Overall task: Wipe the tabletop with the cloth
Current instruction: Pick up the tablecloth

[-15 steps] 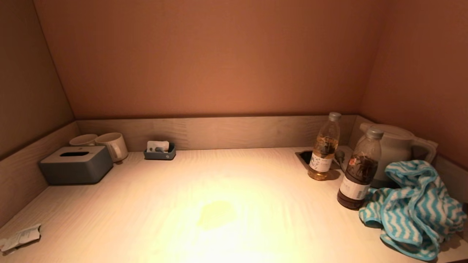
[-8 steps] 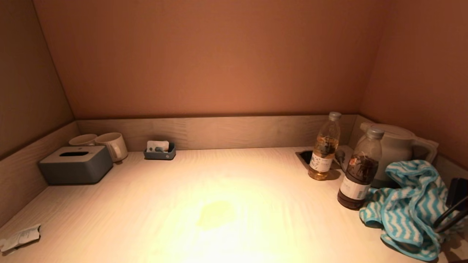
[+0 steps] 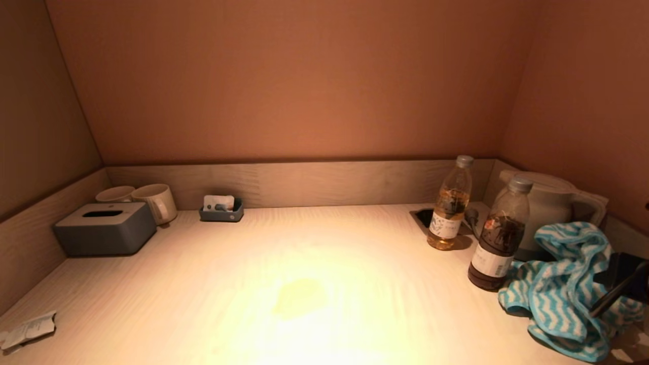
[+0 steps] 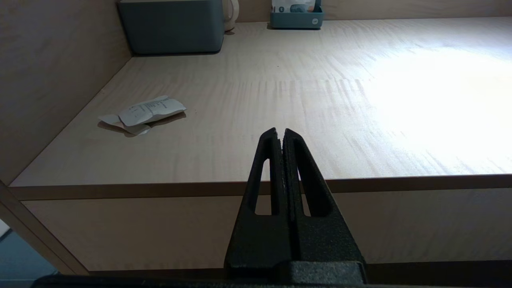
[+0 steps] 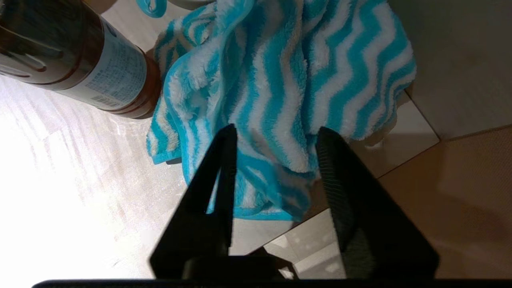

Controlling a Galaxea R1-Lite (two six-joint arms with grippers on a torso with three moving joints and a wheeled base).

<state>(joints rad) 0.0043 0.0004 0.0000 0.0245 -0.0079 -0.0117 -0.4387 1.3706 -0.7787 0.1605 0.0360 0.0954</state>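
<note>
A crumpled blue-and-white zigzag cloth (image 3: 563, 289) lies at the front right corner of the pale wooden tabletop (image 3: 304, 274). It takes up the upper middle of the right wrist view (image 5: 280, 80). My right gripper (image 3: 611, 291) comes in from the right edge, open, just above the cloth's near part; in the right wrist view (image 5: 276, 134) its fingers stand apart with cloth showing between them, gripping nothing. My left gripper (image 4: 280, 134) is shut and empty, parked just off the table's front left edge, out of the head view.
A dark bottle (image 3: 499, 238) stands touching the cloth's left side, a yellow-drink bottle (image 3: 450, 205) behind it, a kettle (image 3: 550, 203) at the back right. A grey tissue box (image 3: 104, 228), mugs (image 3: 154, 202) and a small tray (image 3: 221, 209) stand back left. Crumpled paper (image 3: 28, 329) lies front left.
My right gripper came into the head view from the right edge and moved over the cloth. The cloth and the left arm have not moved.
</note>
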